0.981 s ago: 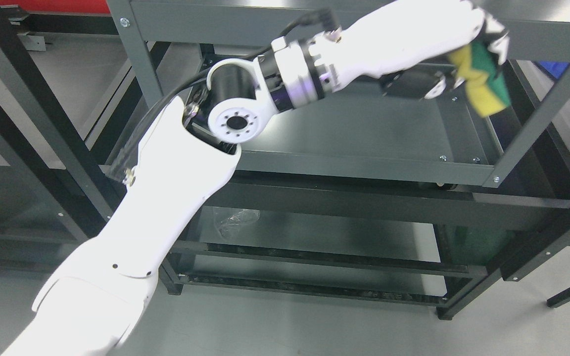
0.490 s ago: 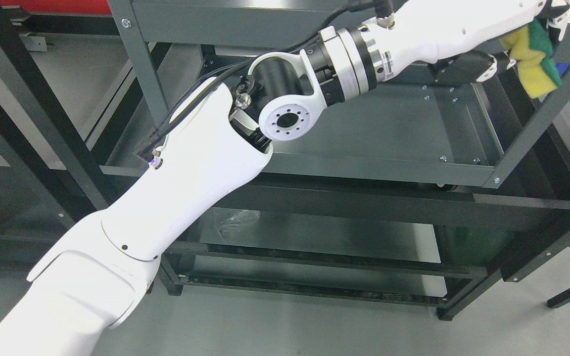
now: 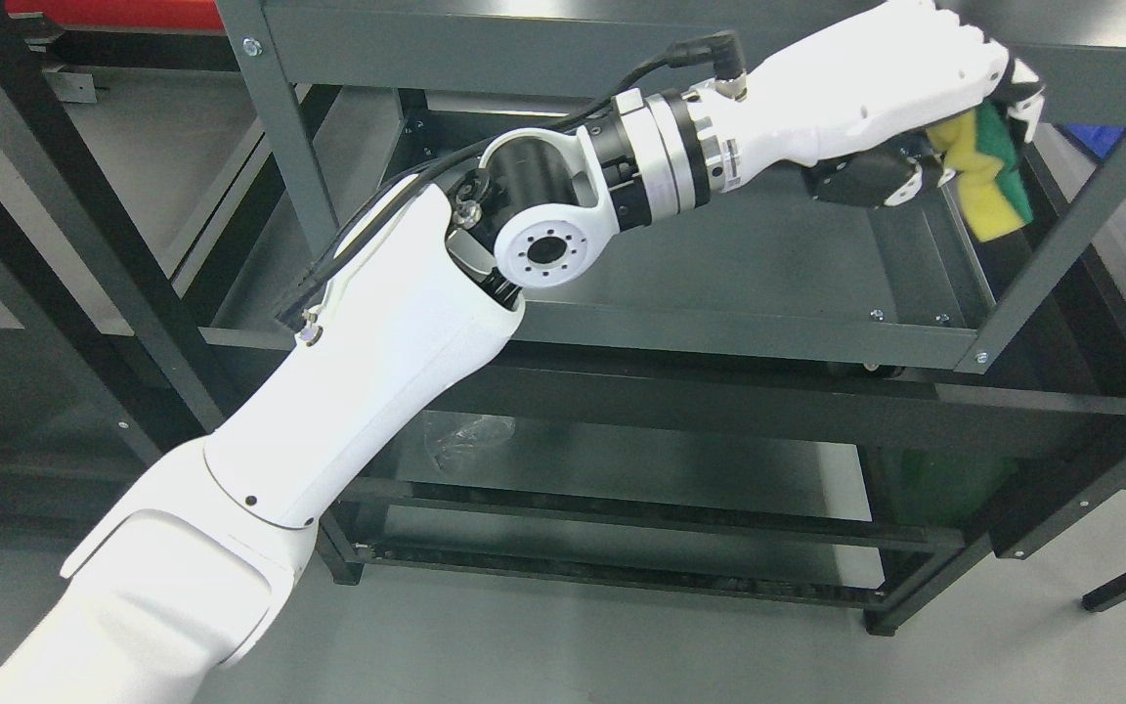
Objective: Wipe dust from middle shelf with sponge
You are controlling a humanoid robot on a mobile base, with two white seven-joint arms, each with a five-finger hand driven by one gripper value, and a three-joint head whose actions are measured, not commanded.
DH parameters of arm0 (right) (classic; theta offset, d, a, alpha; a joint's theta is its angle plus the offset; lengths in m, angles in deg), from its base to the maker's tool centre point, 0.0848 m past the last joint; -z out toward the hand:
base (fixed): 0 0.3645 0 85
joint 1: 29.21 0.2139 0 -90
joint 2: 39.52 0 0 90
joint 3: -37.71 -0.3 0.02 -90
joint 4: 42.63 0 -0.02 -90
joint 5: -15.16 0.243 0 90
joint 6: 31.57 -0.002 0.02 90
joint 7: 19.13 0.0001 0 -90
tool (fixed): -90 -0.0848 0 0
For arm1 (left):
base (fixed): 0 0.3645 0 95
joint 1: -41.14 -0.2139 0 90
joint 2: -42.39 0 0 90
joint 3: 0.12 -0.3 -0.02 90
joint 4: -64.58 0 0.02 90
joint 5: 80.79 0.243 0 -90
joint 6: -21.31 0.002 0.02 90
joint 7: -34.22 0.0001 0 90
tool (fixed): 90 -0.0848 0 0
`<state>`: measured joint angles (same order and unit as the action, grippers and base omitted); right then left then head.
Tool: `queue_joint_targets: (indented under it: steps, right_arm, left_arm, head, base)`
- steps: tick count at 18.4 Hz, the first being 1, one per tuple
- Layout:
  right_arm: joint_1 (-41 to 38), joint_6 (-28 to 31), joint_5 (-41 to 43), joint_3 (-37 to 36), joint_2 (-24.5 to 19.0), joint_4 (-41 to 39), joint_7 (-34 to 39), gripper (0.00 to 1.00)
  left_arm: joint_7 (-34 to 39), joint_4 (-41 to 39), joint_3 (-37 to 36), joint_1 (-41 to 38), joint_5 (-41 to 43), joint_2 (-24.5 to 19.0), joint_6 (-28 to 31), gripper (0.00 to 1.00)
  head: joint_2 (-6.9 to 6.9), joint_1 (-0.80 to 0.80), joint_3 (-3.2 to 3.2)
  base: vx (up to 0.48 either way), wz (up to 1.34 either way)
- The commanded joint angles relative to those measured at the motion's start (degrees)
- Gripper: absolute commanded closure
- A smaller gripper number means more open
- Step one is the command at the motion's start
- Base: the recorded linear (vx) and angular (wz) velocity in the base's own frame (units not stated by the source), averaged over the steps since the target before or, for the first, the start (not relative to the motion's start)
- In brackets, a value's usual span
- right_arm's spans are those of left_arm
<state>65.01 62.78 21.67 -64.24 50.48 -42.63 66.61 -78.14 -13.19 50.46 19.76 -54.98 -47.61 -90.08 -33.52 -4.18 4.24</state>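
Although the left arm enters low at the near left, its reach runs up and across to the far right of the rack, so everything here is placed against the middle shelf (image 3: 719, 254).

Nearest: the white upper arm and elbow joint, crossing in front of the shelf's front lip, toward its left half.

Farther: the forearm passes over the shelf surface, angled up toward the shelf's right end.

Farthest: the left hand (image 3: 915, 83), fingers curled tight around the sponge (image 3: 991, 181). The sponge is yellow with a green scouring layer, bent in the grip. It hangs below and right of the hand. Its long axis points down toward the shelf's right front corner, close to the right upright post (image 3: 1061, 230).

Contact between sponge and shelf surface: cannot tell; it appears held above the surface, not pressed flat.

Judgement: the shelf lies below and left of the sponge, so the coming move likely needs the hand lowered, then drawn leftward along the shelf's length. The post beside the sponge is the collision risk.

Right arm: not visible.
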Motion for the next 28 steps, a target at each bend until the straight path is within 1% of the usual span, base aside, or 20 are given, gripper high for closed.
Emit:
queue_joint_targets:
  steps: [1, 4, 7, 10, 16, 18, 20, 22, 25, 27, 28]
  right_arm:
    - [0.00, 0.04, 0.00, 0.00, 1.00, -1.00, 0.04, 0.00]
    - [0.00, 0.04, 0.00, 0.00, 1.00, -1.00, 0.04, 0.00]
    - [0.00, 0.04, 0.00, 0.00, 1.00, -1.00, 0.04, 0.00]
    - [0.00, 0.04, 0.00, 0.00, 1.00, -1.00, 0.04, 0.00]
    - [0.00, 0.04, 0.00, 0.00, 1.00, -1.00, 0.04, 0.00]
    - [0.00, 0.04, 0.00, 0.00, 1.00, -1.00, 0.04, 0.00]
    - [0.00, 0.04, 0.00, 0.00, 1.00, -1.00, 0.04, 0.00]
    - [0.00, 0.04, 0.00, 0.00, 1.00, -1.00, 0.04, 0.00]
    - [0.00, 0.04, 0.00, 0.00, 1.00, -1.00, 0.04, 0.00]
    - [0.00, 0.04, 0.00, 0.00, 1.00, -1.00, 0.04, 0.00]
    - [0.00, 0.04, 0.00, 0.00, 1.00, -1.00, 0.04, 0.00]
  left_arm:
    - [-10.05, -6.41, 19.35, -8.58, -0.06, -1.00, -1.90, 1.00]
    - [-11.30, -7.22, 27.88, -9.82, -0.06, -1.00, -7.25, 1.00]
    - [-11.39, -7.40, 35.79, -9.82, -0.23, -5.09, -10.59, 1.00]
    - [-13.84, -7.40, 42.12, -11.74, -1.11, -10.27, -13.67, 1.00]
    - [-14.29, -7.39, 51.79, -17.90, -6.20, -18.01, -19.21, 1.00]
    - [-14.38, -7.31, 53.74, -19.83, -9.36, -21.87, -19.39, 1.00]
    - [-14.29, -7.31, 54.01, -22.20, -12.09, -24.95, -19.57, 1.00]
    - [-14.29, -7.31, 54.01, -22.74, -12.63, -25.23, -19.57, 1.00]
    - [-14.29, -7.31, 51.38, -21.51, -12.63, -23.56, -19.39, 1.00]
    - [-14.29, -7.31, 45.60, -19.59, -12.54, -21.55, -19.04, 1.00]
    - [-14.20, -7.05, 40.78, -18.44, -12.37, -19.36, -18.87, 1.00]
  head:
    - [0.00, 0.00, 0.00]
    - [0.00, 0.00, 0.00]
    - [0.00, 0.00, 0.00]
    - [0.00, 0.00, 0.00]
    - [0.00, 0.00, 0.00]
    - [0.01, 0.00, 0.00]
    - [0.01, 0.00, 0.00]
    - [0.01, 0.00, 0.00]
    - [0.01, 0.00, 0.00]
    - [0.01, 0.00, 0.00]
    - [0.01, 0.00, 0.00]
  base:
    - [0.000, 0.00]
    - [0.000, 0.00]
    - [0.000, 0.00]
    - [0.000, 0.00]
    - [0.000, 0.00]
    - [0.000, 0.00]
    - [0.000, 0.00]
    - [0.000, 0.00]
    - [0.000, 0.00]
    - [0.000, 0.00]
    - [0.000, 0.00]
